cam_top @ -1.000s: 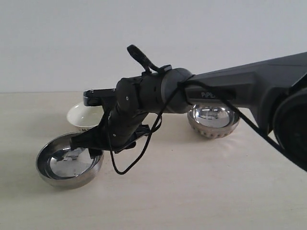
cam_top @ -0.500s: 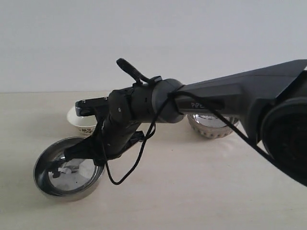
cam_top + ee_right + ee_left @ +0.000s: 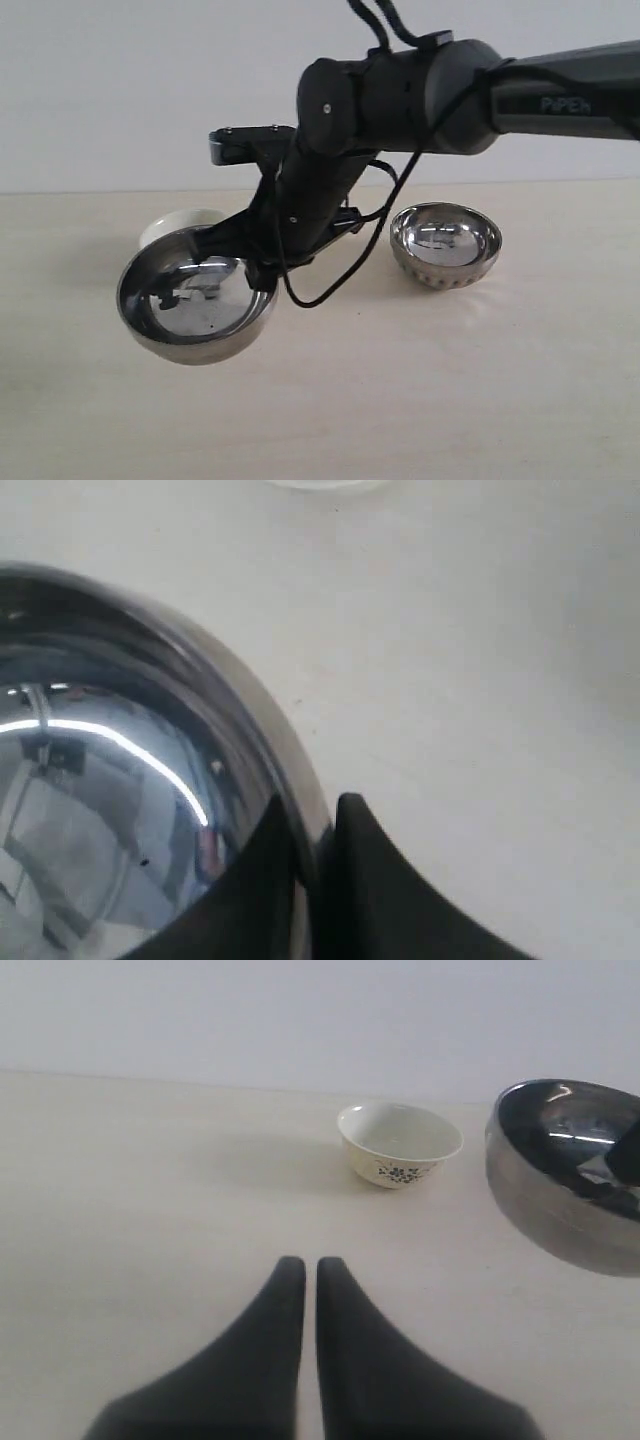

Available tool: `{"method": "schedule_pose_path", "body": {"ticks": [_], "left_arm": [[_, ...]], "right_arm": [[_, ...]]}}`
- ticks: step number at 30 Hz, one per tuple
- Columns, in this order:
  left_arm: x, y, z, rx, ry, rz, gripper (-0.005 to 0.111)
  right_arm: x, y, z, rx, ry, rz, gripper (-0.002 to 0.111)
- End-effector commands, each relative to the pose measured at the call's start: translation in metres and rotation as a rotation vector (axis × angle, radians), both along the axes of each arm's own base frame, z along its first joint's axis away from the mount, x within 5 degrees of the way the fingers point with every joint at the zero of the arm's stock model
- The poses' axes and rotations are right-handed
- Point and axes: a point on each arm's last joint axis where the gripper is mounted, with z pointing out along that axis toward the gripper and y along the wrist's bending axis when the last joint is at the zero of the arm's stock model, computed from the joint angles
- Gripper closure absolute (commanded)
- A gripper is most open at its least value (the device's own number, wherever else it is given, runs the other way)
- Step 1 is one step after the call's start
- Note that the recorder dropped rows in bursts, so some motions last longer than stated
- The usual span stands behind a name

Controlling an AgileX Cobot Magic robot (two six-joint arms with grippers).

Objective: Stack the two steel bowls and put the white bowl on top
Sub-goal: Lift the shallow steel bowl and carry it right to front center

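One steel bowl has left the table (image 3: 420,400): the wide smooth steel bowl (image 3: 195,310) sat flat at the lower left a second ago. Now it hangs lifted and tipped, with its open side facing the exterior camera. The right arm has risen and drawn back toward 3 o'clock, carrying the bowl with it.

Meaning for the task: the pick is done and the carry has begun. The likely target is the ribbed steel bowl (image 3: 445,245), which sits on the table at 3 o'clock from the lifted bowl, well apart and untouched. The white bowl (image 3: 172,224) is on the table at 11 o'clock from the lifted bowl, just behind its rim and partly hidden. It goes on last, and nothing is stacked yet.

Right gripper (image 3: 312,815): narrow, pinching the wide bowl's rim with one finger inside and one outside. It is an edge-only grip, so I judge the bowl could swing or slip on the shiny metal.

Left gripper (image 3: 302,1265): fingers almost together with a thin slit between them, holding nothing. It is high over bare table, with the white bowl at 1 o'clock ahead of it.
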Motion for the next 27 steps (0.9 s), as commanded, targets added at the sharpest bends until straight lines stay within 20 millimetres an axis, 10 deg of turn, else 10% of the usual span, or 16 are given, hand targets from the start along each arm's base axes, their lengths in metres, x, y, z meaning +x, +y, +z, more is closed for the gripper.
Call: {"method": "schedule_pose_path", "body": {"ticks": [1, 10, 27], "left_arm": [[0.000, 0.000, -0.001, 0.001, -0.002, 0.003, 0.103], [0.000, 0.000, -0.001, 0.001, -0.002, 0.003, 0.103], [0.000, 0.000, -0.001, 0.001, -0.002, 0.003, 0.103]], "right_arm": [[0.000, -0.027, -0.004, 0.059, 0.059, 0.005, 0.108], [-0.006, -0.058, -0.046, 0.048, 0.105, -0.041, 0.108], [-0.003, -0.069, -0.056, 0.001, 0.068, -0.088, 0.108]]}}
